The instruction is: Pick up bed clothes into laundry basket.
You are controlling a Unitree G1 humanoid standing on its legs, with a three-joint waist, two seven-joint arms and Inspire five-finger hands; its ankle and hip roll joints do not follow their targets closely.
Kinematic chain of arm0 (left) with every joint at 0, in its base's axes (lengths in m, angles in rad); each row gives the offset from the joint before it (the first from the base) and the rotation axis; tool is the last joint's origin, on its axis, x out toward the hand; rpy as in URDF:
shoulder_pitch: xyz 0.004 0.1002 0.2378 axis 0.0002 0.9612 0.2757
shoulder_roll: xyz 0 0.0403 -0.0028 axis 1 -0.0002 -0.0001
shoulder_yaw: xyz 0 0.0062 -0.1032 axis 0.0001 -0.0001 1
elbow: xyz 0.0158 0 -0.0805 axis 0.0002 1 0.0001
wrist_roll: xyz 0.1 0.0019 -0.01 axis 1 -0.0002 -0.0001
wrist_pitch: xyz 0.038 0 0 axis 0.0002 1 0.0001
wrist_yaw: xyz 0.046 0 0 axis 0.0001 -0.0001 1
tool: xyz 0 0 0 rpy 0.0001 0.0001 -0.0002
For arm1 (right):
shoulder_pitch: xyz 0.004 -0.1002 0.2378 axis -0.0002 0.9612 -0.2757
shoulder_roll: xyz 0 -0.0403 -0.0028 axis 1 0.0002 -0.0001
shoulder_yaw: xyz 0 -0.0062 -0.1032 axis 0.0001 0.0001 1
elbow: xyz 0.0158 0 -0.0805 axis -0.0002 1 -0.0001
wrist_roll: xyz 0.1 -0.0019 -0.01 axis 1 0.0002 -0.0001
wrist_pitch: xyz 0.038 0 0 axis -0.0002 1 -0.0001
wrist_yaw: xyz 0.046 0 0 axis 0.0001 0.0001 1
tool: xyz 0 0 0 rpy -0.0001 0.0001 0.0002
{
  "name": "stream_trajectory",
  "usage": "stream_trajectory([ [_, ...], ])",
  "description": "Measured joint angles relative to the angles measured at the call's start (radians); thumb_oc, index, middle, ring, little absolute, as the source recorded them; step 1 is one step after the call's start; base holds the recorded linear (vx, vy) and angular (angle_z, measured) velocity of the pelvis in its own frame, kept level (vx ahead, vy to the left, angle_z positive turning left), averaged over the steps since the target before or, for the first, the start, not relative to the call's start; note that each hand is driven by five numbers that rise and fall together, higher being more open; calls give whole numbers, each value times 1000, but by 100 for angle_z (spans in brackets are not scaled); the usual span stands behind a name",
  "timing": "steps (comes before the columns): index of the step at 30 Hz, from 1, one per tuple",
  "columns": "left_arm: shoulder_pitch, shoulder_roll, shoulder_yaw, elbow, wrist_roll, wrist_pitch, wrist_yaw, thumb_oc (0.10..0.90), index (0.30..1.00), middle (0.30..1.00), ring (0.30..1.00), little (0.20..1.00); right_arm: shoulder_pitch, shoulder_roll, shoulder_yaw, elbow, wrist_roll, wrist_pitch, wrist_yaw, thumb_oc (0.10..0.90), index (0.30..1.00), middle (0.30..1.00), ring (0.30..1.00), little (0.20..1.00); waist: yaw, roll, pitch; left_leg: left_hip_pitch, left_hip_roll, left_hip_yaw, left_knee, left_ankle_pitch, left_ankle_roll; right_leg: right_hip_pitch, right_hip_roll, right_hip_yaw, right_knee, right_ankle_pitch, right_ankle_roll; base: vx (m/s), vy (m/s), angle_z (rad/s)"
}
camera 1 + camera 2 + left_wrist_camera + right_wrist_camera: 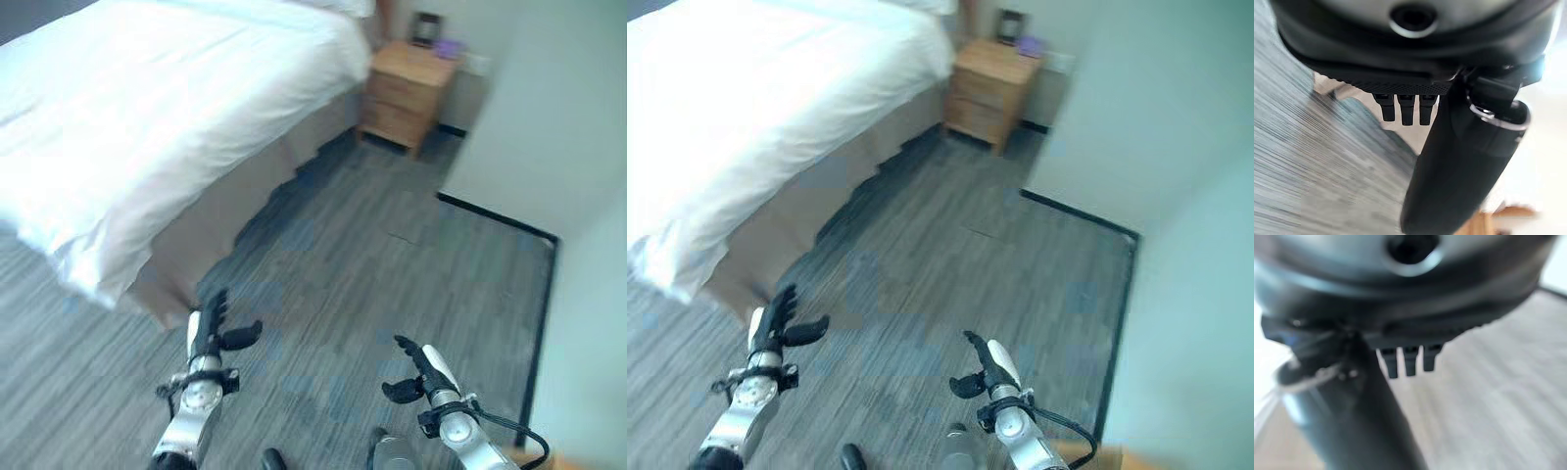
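A white duvet (147,117) covers the bed (235,191) at the upper left and hangs over its near corner. My left hand (208,331) is held low over the grey floor, a short way from the bed's corner, fingers straight and thumb out, holding nothing. My right hand (423,370) hovers at the lower right, also open and empty. Both wrist views show straight fingers (1406,108) over the floor, the right hand's fingers (1409,360) likewise.
A wooden nightstand (406,90) stands beyond the bed at the top, with small objects on it. A pale wall (549,108) with a dark skirting strip (537,323) closes off the right side. Grey plank floor (372,255) lies between bed and wall.
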Motion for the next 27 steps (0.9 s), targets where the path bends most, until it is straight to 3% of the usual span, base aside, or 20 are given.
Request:
stream_trajectory([
  [2, 59, -8, 7, -19, -3, 5, -16, 800, 900, 900, 900, 900, 13, -27, -34, -115, 40, 7, 7, 800, 900, 900, 900, 900, 26, 45, 5, -13, 62, -7, -2, -10, 43, 34, 40, -36, 7, -24, -25, 49, -126, 107],
  [5, 160, -10, 47, -33, -6, 8, -30, 800, 900, 900, 900, 900, -37, -58, -62, -236, 91, -25, 6, 800, 900, 900, 900, 900, 50, 57, 9, 15, 79, 66, 4, 61, -28, 67, 59, -70, -15, -33, -43, 68, -249, 35],
  [8, 187, -21, 73, -70, -12, 2, -32, 800, 900, 900, 900, 900, -73, -68, -97, -306, 128, -38, 5, 800, 900, 900, 900, 900, 84, 28, 9, 33, 79, 79, 11, 73, -43, 124, 63, -82, -53, -35, -45, 144, -187, 25],
  [10, 240, -20, 132, -161, -47, -10, -31, 800, 900, 900, 900, 900, -86, -65, -94, -393, 156, -62, 21, 800, 900, 900, 900, 900, 104, -8, 5, 63, 69, 78, 4, 73, -44, 178, 56, -86, -99, -34, -46, 68, -147, 12],
  [14, 261, 1, 202, -253, -91, -31, -33, 800, 900, 900, 900, 900, -94, -82, -84, -495, 192, -105, 57, 800, 900, 900, 900, 900, 143, -11, -1, 68, 60, 68, 18, 73, -46, 212, 47, -105, -99, -38, -40, -99, -140, 31],
  [16, 237, 13, 216, -301, -114, -39, -35, 800, 900, 900, 900, 900, -63, -125, -97, -520, 215, -121, 76, 800, 900, 900, 900, 900, 125, -13, -1, -7, 40, 123, 73, 86, -63, 228, 27, -195, -100, -47, -41, -236, -180, 136],
  [18, 225, 16, 239, -347, -179, -60, -54, 800, 900, 900, 900, 900, -50, -168, -102, -515, 233, -111, 89, 800, 900, 900, 900, 900, 135, -7, 9, -34, 4, 239, 86, 126, 0, 208, 14, -226, -23, -101, -51, -133, -101, 110],
  [19, 229, 22, 251, -368, -205, -62, -61, 800, 900, 900, 900, 900, -46, -170, -107, -520, 233, -110, 93, 800, 900, 900, 900, 900, 137, -7, 10, -43, 1, 242, 83, 135, -1, 197, 13, -251, -13, -134, -72, -28, -12, 73],
  [20, 230, 26, 264, -382, -234, -78, -79, 800, 900, 900, 900, 900, -33, -167, -136, -531, 233, -110, 98, 800, 900, 900, 900, 900, 135, -7, 8, -52, 1, 253, 49, 124, -11, 218, -2, -309, -60, -111, -64, 55, 53, 73],
  [21, 234, 28, 276, -388, -250, -78, -97, 800, 900, 900, 900, 900, -19, -151, -168, -533, 234, -109, 105, 800, 900, 900, 900, 900, 139, -13, 11, -53, 16, 344, 120, 45, 21, 237, -9, -334, -86, -94, -63, 73, 97, 71],
  [23, 263, 24, 285, -392, -281, -78, -142, 800, 900, 900, 900, 900, 27, -141, -229, -539, 236, -107, 122, 800, 900, 900, 900, 900, 118, -15, 12, -1, 30, 423, 190, -33, -14, 271, -30, -367, -91, -91, -57, 34, 113, 65],
  [25, 290, -2, 283, -401, -307, -77, -177, 800, 900, 900, 900, 900, 73, -141, -288, -555, 242, -105, 132, 800, 900, 900, 900, 900, 84, 21, -2, 42, 16, 399, 118, -33, -21, 282, -25, -390, -80, -91, -53, 18, 57, 74],
  [27, 287, -10, 276, -397, -320, -73, -192, 800, 900, 900, 900, 900, 85, -128, -307, -555, 258, -91, 133, 800, 900, 900, 900, 900, 69, 13, 4, 69, -11, 387, 51, -22, 0, 268, -40, -401, -32, -94, -48, 35, 53, 49],
])
